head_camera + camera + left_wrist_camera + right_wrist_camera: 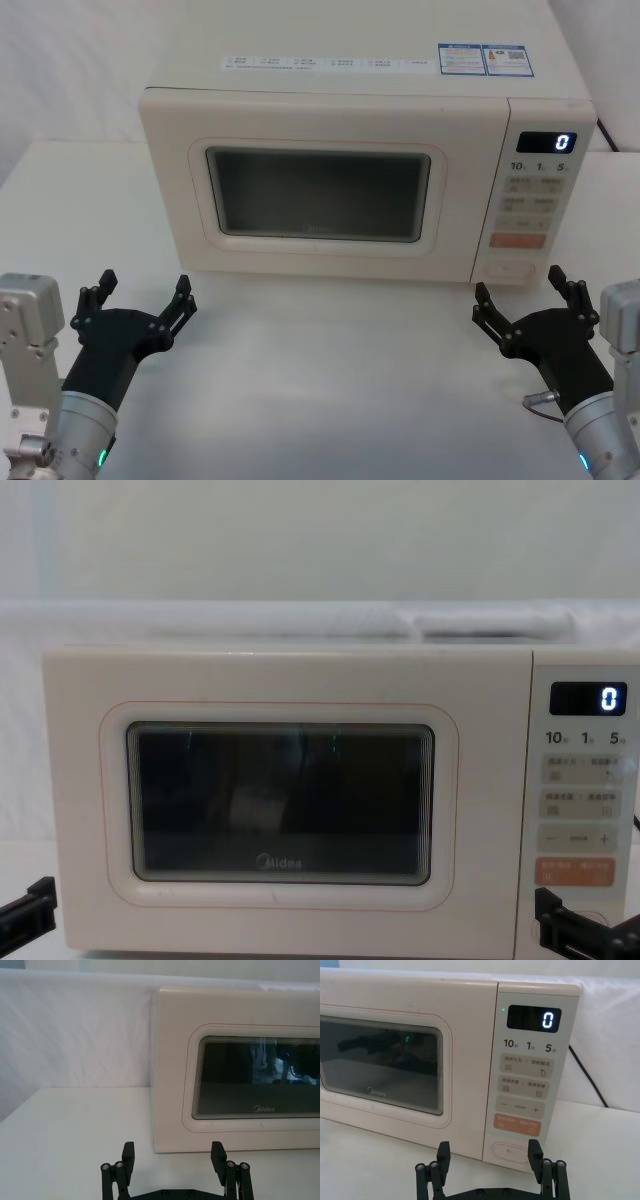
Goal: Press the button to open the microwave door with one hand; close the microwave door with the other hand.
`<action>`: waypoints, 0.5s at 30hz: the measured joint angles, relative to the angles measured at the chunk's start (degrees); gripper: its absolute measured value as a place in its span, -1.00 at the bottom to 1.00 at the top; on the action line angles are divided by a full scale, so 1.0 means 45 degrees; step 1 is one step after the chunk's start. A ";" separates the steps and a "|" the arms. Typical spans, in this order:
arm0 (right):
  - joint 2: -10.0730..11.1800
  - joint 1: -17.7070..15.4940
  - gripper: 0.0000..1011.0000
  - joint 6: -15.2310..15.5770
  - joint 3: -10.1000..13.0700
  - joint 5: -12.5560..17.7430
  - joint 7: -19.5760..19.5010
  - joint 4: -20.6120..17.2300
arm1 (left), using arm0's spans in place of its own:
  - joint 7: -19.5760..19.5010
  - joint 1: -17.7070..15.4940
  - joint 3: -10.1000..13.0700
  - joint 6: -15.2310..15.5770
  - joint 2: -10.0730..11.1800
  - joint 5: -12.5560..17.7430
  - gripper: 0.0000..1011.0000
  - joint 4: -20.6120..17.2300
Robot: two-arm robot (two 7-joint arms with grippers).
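The cream microwave stands at the back of the white table with its door (320, 190) shut flush; the dark window and Midea logo show on the door (285, 820) (240, 1085) (395, 1060). The wide pill-shaped button (507, 268) (512, 1150) sits at the bottom of the control panel, under the orange key. My left gripper (142, 297) (172, 1157) hovers open in front of the microwave's left corner, apart from it. My right gripper (520, 290) (490, 1155) is open just in front of the button, not touching it.
The panel display (545, 142) reads 0. A black power cord (587, 1077) runs down behind the microwave's right side. Bare white table (330, 370) lies between the two arms, with a white backdrop behind.
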 joint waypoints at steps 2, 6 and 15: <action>0.0000 -0.0001 0.98 0.0000 0.0000 0.0000 0.0000 0.0000 | 0.0000 0.0000 0.0000 0.0000 0.0000 0.0000 0.98 0.0000; 0.0001 0.0000 0.98 0.0000 0.0000 0.0000 0.0000 0.0000 | 0.0000 0.0000 0.0000 0.0000 0.0000 0.0000 0.98 0.0000; 0.0000 -0.0001 0.98 0.0000 0.0000 0.0000 0.0000 0.0000 | -0.0001 0.0000 -0.0001 0.0000 0.0000 0.0000 0.98 0.0000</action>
